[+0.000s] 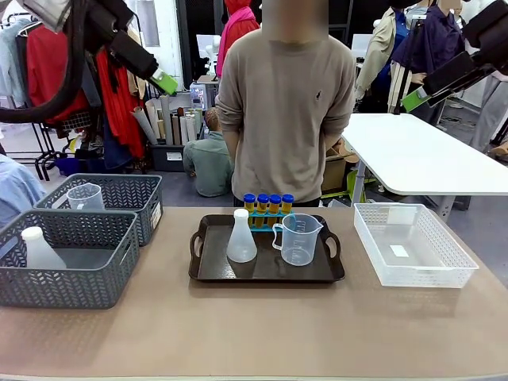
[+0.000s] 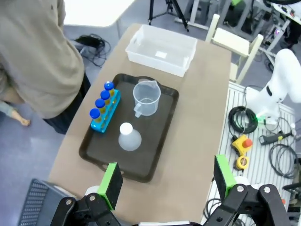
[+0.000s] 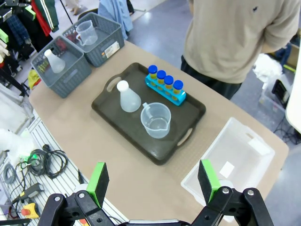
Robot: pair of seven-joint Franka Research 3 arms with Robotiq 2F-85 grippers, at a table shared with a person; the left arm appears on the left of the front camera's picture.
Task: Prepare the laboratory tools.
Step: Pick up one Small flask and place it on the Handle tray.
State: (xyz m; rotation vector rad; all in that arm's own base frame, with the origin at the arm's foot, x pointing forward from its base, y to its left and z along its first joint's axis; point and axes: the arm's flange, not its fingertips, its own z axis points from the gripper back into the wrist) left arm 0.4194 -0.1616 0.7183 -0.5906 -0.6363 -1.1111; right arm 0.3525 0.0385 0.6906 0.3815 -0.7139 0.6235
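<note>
While both my arms hang high with jaws wide and empty, the conical flask [image 1: 241, 239], beaker [image 1: 298, 238] and tubes [image 1: 267, 205] stand upright on the tray [image 1: 266, 274] mid-tabletop, roughly equidistant below them.

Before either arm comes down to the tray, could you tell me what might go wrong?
The conical flask and the measuring beaker stand close together on the tray, so fingers closing on one might knock the other. The capped tubes stand upright in a blue rack just behind them; a careless reach could tip it.
</note>
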